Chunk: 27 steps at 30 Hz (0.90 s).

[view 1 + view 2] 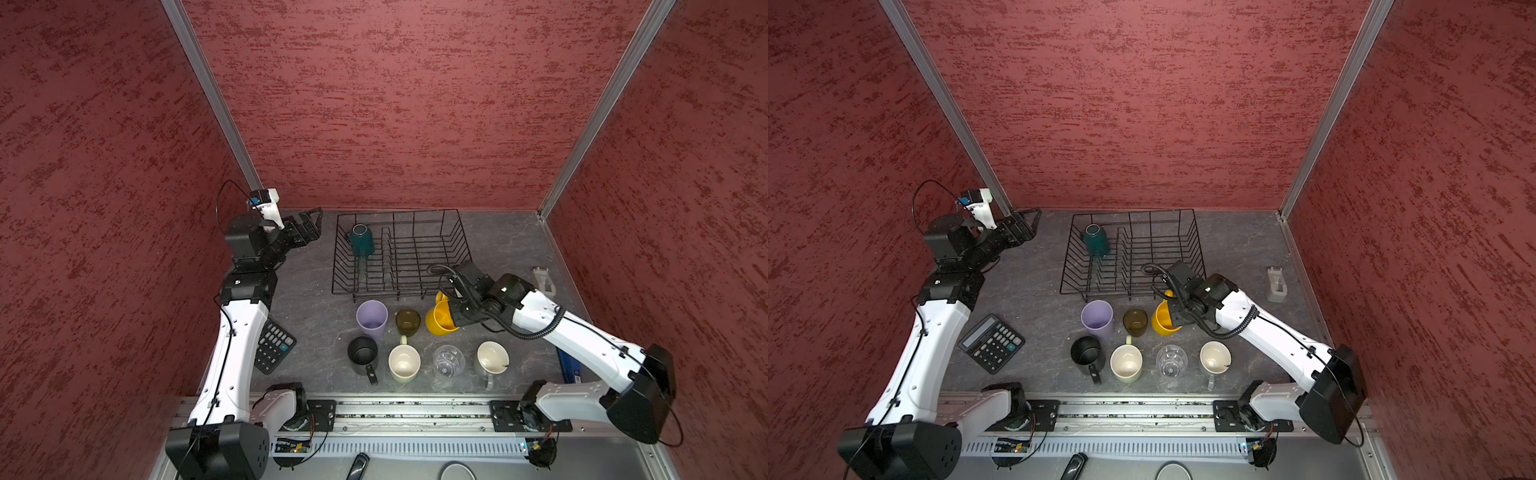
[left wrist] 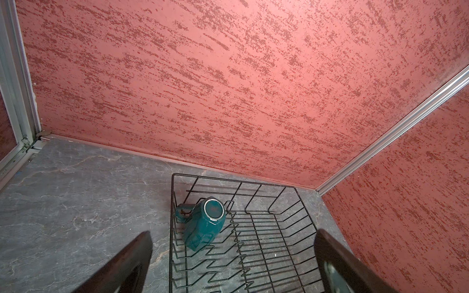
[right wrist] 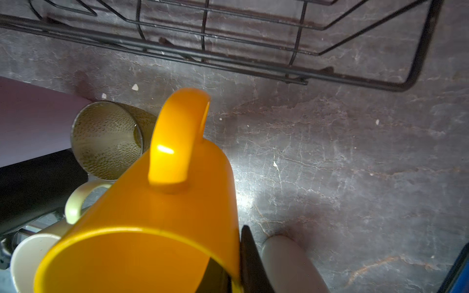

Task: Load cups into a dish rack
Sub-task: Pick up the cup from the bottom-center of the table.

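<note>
The black wire dish rack (image 1: pixel 440 232) (image 1: pixel 1177 232) stands at the back, with a teal mug (image 1: pixel 361 240) (image 2: pixel 205 223) upside down in its left end. My right gripper (image 1: pixel 453 316) (image 3: pixel 233 253) is shut on the rim of the yellow mug (image 1: pixel 438 322) (image 1: pixel 1163 322) (image 3: pixel 165 215), one finger inside and one outside; the mug is tilted just in front of the rack. On the table stand a lilac tumbler (image 1: pixel 371 318), brown glass (image 1: pixel 407 321), black mug (image 1: pixel 363 353), cream mug (image 1: pixel 404 362), clear glass (image 1: pixel 448 360) and grey mug (image 1: pixel 492 358). My left gripper (image 1: pixel 309 226) (image 2: pixel 234 233) hangs open left of the rack.
A calculator (image 1: pixel 274 345) lies by the left arm. A pale tape dispenser (image 1: pixel 542 279) sits right of the rack, and a blue object (image 1: pixel 571 365) lies under the right arm. Red walls close in the back and both sides.
</note>
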Motion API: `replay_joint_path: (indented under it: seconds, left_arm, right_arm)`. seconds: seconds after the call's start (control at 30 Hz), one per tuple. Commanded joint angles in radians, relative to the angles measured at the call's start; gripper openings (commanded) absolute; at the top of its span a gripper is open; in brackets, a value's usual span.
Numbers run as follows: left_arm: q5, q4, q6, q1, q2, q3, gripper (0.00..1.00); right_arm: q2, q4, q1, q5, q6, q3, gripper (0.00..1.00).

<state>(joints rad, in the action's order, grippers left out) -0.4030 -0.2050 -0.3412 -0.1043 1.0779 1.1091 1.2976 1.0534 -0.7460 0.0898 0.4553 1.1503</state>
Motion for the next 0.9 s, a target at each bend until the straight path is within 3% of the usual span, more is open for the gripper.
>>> replay_joint_path:
  seconds: [0.0,0.27,0.53,0.87]
  left_arm:
    - [-0.008,0.062,-0.011,-0.006,-0.022,-0.022,1.0]
    - [-0.028,0.1,0.007,0.015,-0.019,-0.034,0.98]
    - [-0.029,0.188,0.257,0.194,-0.032,-0.088,0.98]
    - [-0.288,0.592,0.489,0.316,0.006,-0.28,1.0]
  right_arm:
    - [-0.051,0.03,-0.005,-0.022,-0.023,0.084,0.0]
    - [-0.062,-0.017,-0.004,-0.119,-0.014,0.254,0.0]
    - [0.007,-0.27,0.093,-0.302,-0.017,0.293,0.0]
    - [0.102,-0.641,0.331,-0.648,0.068,0.259,0.0]
